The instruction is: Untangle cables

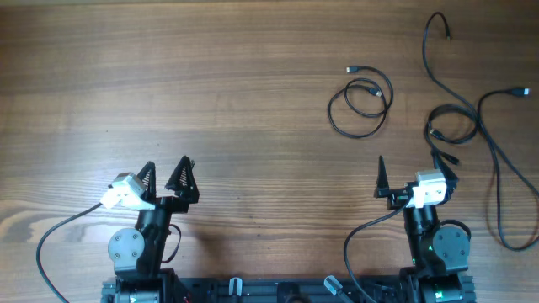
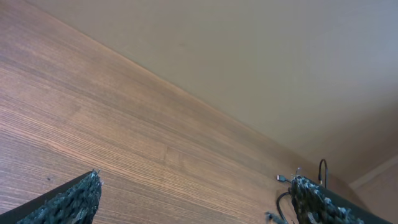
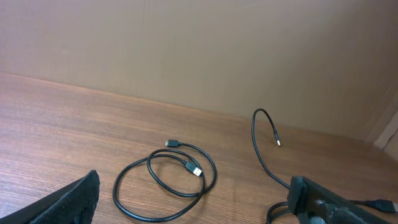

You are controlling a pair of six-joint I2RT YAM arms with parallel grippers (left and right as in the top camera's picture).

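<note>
Table (image 1: 253,84) is matte brown wood w/ fine grain. Toward the far right corner a thin black coiled cable (image 1: 360,99) is laid in two loose round loops w/ small plug ends. A long cable (image 1: 497,168) is snaked along the right edge, poss. more than one cord. Left gripper (image 1: 168,164) is held high at the near edge, jaws spread wide, nothing between the ribbed black fingers (image 2: 74,199). Right gripper (image 1: 410,166) is likewise wide open & empty, near the long cable.

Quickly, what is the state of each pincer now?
Left pincer: open, holding nothing.
Right pincer: open, holding nothing.
</note>
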